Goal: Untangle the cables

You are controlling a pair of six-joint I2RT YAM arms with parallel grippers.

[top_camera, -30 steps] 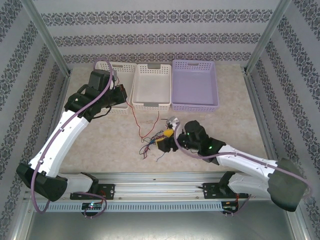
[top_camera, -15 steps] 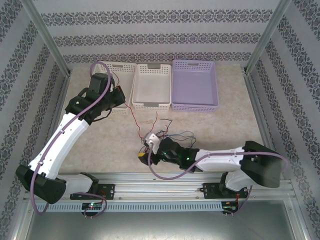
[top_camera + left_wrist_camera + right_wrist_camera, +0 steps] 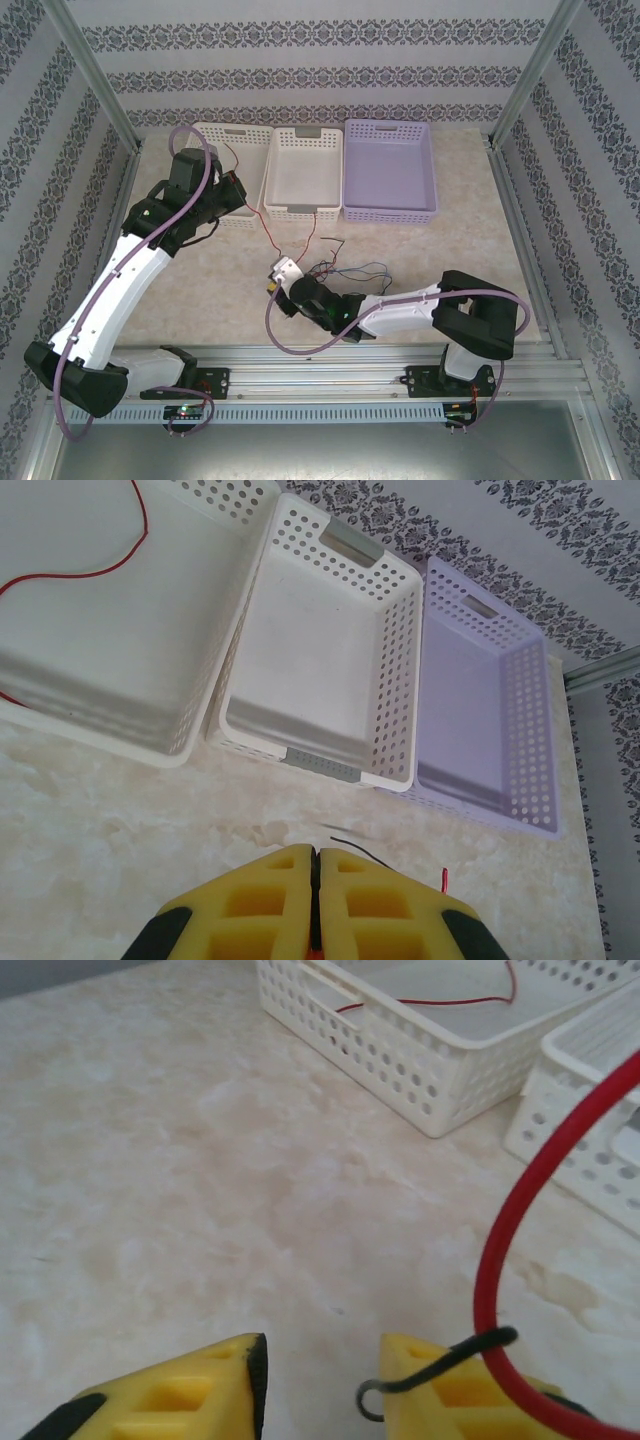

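The red cable (image 3: 262,232) runs from inside the left white basket (image 3: 250,132), past my left gripper (image 3: 238,190), down to a tangle of red, black and blue cables (image 3: 340,268) at the table's middle. The left gripper (image 3: 316,850) is shut, with a bit of red showing deep between its fingers; part of the red cable (image 3: 100,572) lies in the basket. My right gripper (image 3: 276,283) sits just left of the tangle. It (image 3: 320,1352) is open with bare table between the fingers. A black cable end (image 3: 440,1368) curls over its right finger, and the red cable (image 3: 500,1250) arcs beside it.
A middle white basket (image 3: 305,212) and a purple basket (image 3: 390,214) stand in a row with the left one at the back of the table. Metal frame posts flank the workspace. A rail (image 3: 320,360) runs along the near edge.
My right arm swept left across the front of the table, from the tangle's right side to its left. The tangle spread out rightward. My left gripper shifted slightly by the left basket.
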